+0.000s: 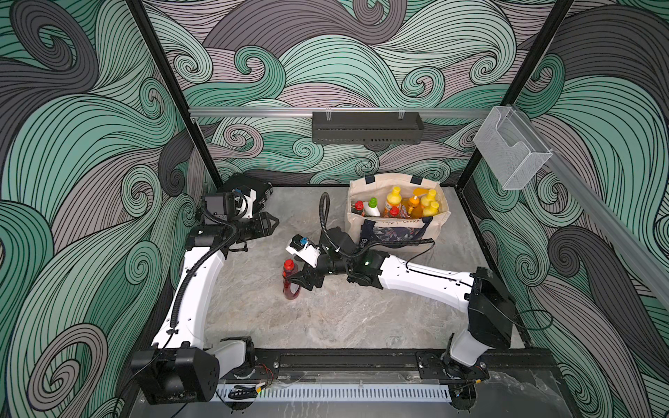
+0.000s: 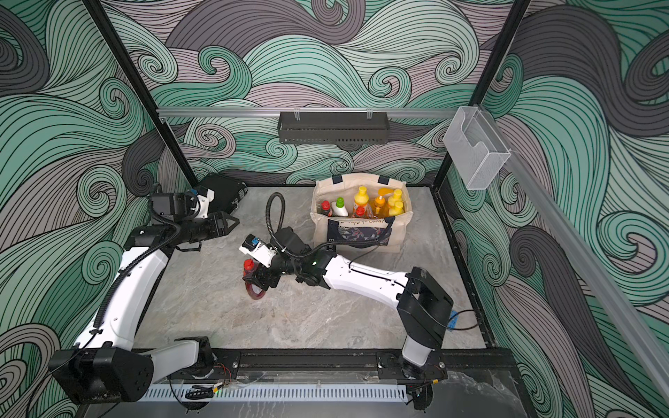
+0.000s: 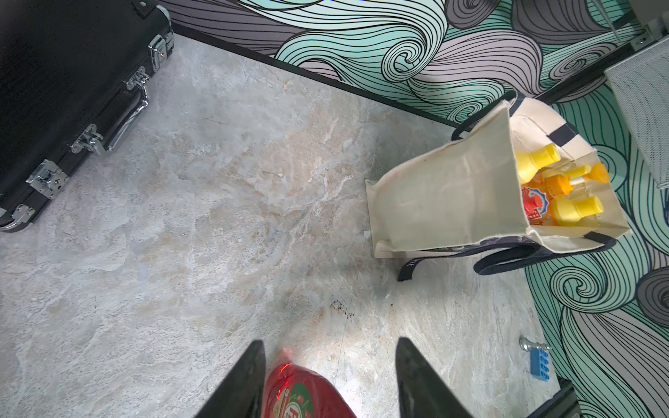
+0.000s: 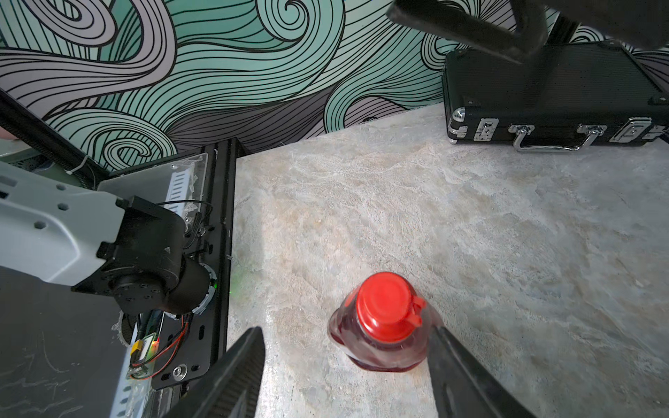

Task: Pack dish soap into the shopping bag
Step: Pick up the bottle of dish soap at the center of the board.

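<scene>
The pincer (image 4: 345, 328) has its two black fingers (image 4: 239, 372) apart. A red bottle (image 4: 380, 356) with a red cap (image 4: 385, 307) stands up on the grey table (image 4: 488, 235) between them, close to one finger, with a gap to the other. Far ahead of the pincer, a black case (image 4: 543, 94) lies by the wavy wall (image 4: 217, 72).

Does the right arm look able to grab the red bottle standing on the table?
Probably yes: the right gripper is open, with a finger on each side of the red bottle and nothing else between them.
</scene>
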Available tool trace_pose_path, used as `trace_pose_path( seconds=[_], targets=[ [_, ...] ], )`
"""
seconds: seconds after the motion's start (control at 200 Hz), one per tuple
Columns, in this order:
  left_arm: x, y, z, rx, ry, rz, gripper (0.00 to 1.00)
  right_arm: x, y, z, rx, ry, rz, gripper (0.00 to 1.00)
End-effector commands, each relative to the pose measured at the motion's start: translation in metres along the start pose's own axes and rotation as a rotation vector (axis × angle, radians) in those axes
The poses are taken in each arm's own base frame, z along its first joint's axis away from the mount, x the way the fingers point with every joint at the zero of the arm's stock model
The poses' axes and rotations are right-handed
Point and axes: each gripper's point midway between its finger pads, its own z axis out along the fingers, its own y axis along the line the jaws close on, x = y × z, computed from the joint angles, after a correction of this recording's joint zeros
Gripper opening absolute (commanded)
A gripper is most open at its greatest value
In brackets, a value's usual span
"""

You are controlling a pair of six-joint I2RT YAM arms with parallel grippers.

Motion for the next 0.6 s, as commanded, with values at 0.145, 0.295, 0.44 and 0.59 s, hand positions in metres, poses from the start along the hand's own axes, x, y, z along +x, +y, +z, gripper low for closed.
trace_pose_path(
  seconds=[0.145,0.295,0.44,0.59],
  targets=[
    [-0.009,-0.012,-0.005,0.075,-0.035,0.006,0.58,-0.006,-0.007,0.010,0.025,-0.005,-0.017,0.73],
    [-0.009,-0.013,-0.006,0.077,-0.041,0.006,0.58,-0.008,-0.009,0.014,0.026,-0.020,-0.034,0.73],
    [-0.009,-0.012,-0.005,0.080,-0.038,0.000,0.58,-0.005,-0.012,0.021,0.024,0.002,-0.034,0.73],
    [-0.008,-0.012,-0.005,0.083,-0.036,-0.001,0.58,-0.004,-0.013,0.026,0.019,-0.006,-0.025,0.73]
  ],
)
